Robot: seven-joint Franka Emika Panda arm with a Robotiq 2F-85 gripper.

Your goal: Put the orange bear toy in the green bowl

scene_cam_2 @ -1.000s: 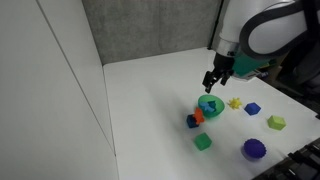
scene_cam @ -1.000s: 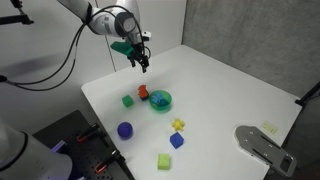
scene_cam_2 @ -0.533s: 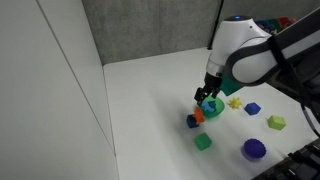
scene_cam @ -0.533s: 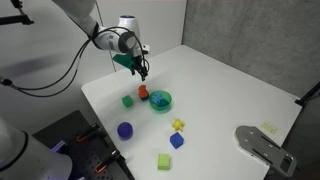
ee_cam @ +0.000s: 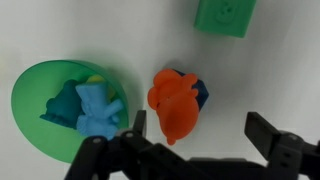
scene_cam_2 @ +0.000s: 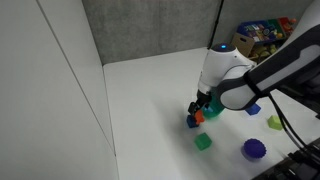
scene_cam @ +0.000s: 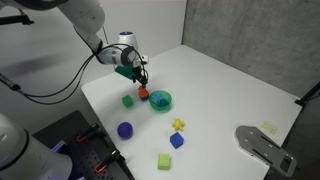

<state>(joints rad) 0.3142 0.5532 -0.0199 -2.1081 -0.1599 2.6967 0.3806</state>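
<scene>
- As the gripper (ee_cam: 194, 132) has dropped over the orange bear toy (ee_cam: 174, 103) — jaws wide, straddling it — a grasp looks imminent.
- The green bowl (ee_cam: 24, 105) waits at the bear's nine o'clock in the wrist view.

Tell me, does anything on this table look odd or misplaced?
Nothing spilled or broken. One oddity: the orange bear toy rests against a dark blue block beside the green bowl, which already holds a blue toy.
</scene>
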